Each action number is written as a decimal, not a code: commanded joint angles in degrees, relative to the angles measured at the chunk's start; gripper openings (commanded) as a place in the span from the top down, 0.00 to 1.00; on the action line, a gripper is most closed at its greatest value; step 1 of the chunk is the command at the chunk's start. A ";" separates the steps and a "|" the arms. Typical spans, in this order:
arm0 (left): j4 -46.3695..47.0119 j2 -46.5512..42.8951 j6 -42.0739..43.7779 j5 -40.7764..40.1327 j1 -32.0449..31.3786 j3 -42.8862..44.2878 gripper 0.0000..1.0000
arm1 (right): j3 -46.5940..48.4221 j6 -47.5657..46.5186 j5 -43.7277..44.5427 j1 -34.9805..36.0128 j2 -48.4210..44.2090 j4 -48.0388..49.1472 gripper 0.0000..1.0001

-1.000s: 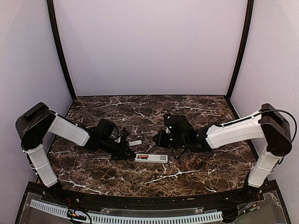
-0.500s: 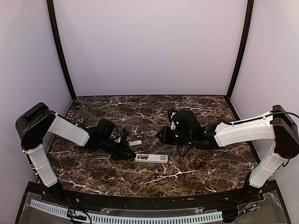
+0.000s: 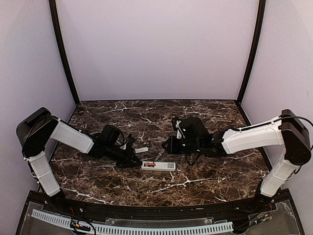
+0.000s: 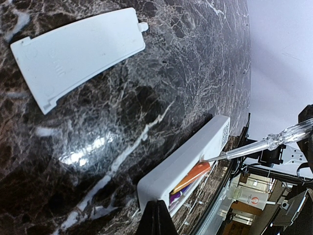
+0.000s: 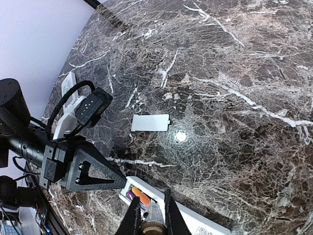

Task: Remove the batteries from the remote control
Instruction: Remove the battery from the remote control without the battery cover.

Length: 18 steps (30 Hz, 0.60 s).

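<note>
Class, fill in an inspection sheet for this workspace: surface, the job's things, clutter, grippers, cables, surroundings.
Surface: dark marble-patterned table, one glare spot, no spills seen.
Job's things: white remote lies with its compartment open; an orange battery and a purple battery sit inside. Its cover lies apart on the table.
Clutter: nothing seen.
Grippers: left gripper shut, at the remote's battery end, contact unclear; right gripper shut on a screwdriver whose tip meets the orange battery.
Cables: black cable looped at the left wrist.
Surroundings: plain lilac walls, black corner posts.
</note>
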 commanded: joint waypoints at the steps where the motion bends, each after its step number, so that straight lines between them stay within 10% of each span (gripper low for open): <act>1: 0.04 -0.15 0.24 0.76 -0.45 0.76 1.00 | 0.92 -1.58 -0.95 -0.45 1.72 0.96 1.00; 18: 0.13 -0.74 0.10 0.54 -0.39 0.43 1.00 | 1.57 3.72 -11.32 -2.89 4.72 5.04 1.00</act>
